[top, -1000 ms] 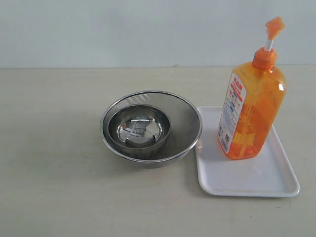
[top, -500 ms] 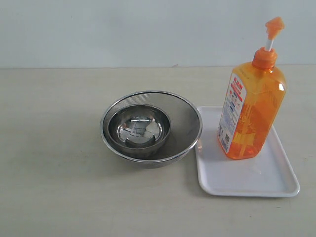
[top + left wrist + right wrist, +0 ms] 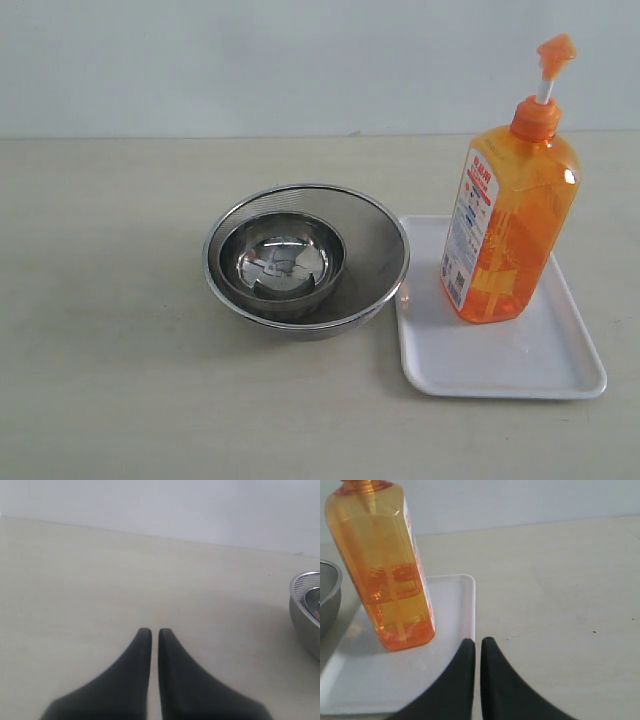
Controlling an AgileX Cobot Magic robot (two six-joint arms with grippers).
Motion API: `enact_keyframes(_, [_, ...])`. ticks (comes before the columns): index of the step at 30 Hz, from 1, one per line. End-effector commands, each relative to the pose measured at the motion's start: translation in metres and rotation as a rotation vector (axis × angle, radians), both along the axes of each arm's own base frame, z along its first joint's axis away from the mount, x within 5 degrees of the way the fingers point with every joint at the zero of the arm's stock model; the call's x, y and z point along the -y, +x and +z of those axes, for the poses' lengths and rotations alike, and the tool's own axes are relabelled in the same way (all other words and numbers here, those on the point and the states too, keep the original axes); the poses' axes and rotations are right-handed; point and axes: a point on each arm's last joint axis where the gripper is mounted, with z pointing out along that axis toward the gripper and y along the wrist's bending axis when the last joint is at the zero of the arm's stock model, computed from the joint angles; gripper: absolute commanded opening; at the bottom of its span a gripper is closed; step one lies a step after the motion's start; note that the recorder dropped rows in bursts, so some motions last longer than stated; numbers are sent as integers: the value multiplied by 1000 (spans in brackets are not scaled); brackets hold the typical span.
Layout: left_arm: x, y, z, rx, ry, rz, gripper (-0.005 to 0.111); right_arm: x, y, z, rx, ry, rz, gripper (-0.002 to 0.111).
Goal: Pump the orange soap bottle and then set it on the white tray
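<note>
The orange soap bottle (image 3: 510, 215) stands upright on the white tray (image 3: 500, 370) at the right of the exterior view, its pump head raised on a white stem. In the right wrist view the orange soap bottle (image 3: 385, 570) rests on the white tray (image 3: 450, 600), and my right gripper (image 3: 477, 641) is shut and empty, apart from the bottle, over the tray's edge. My left gripper (image 3: 154, 631) is shut with nothing in it above bare table. Neither gripper appears in the exterior view.
Two nested round steel bowls (image 3: 305, 255) sit just left of the tray, almost touching its rim. A steel bowl's edge (image 3: 305, 610) shows in the left wrist view. The beige table ends at a pale wall behind.
</note>
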Motion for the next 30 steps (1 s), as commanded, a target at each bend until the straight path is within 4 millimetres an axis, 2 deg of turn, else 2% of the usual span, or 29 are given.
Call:
enact_keyframes(1, [0, 0, -1, 1, -2, 4, 5, 1, 0, 0, 5, -5, -9, 0])
enact_keyframes(12, [0, 0, -1, 1, -2, 4, 5, 4, -1, -1, -7, -7, -76, 0])
enact_keyframes(30, [0, 0, -1, 1, -2, 4, 5, 4, -1, 0, -1, -7, -78, 0])
